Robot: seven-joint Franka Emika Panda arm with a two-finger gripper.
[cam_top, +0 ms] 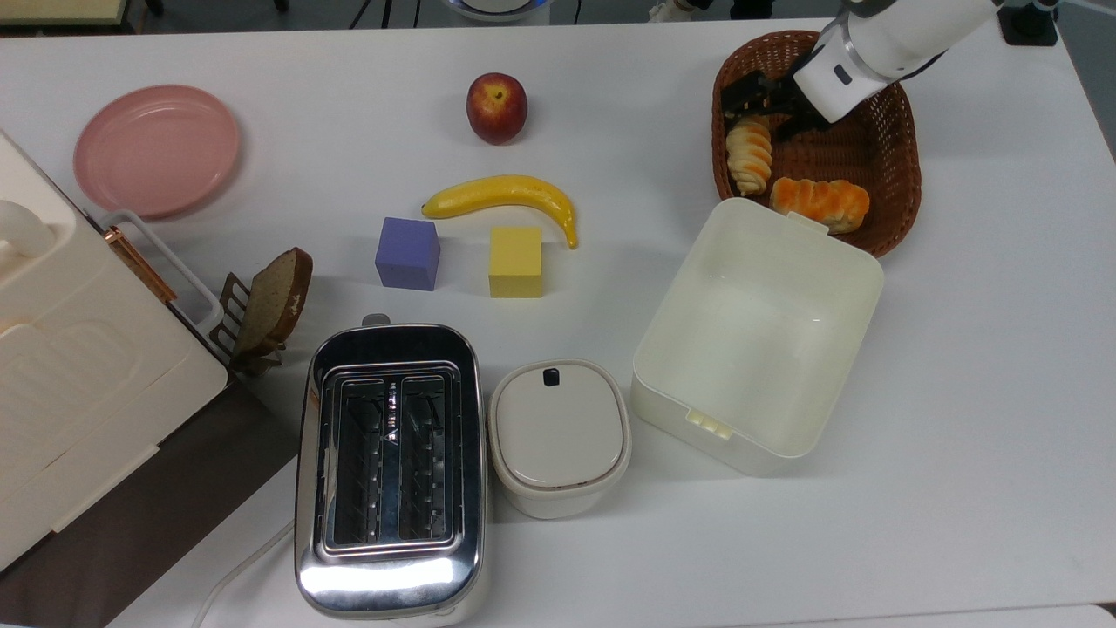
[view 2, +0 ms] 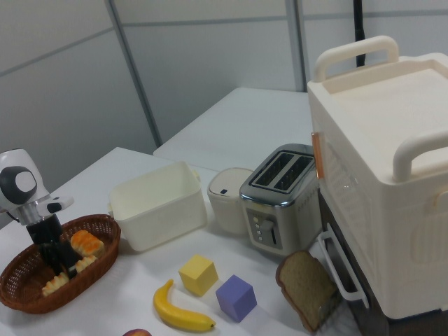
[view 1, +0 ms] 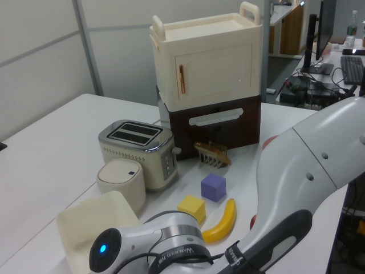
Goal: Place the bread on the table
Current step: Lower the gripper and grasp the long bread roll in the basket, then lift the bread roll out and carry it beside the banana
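Bread (cam_top: 750, 157) in basket (cam_top: 881, 139), hand (cam_top: 757, 103) lowered over its end.

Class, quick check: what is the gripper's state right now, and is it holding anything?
Gripper: down in the basket at the bread; still wide open, just starting to close, nothing held yet.
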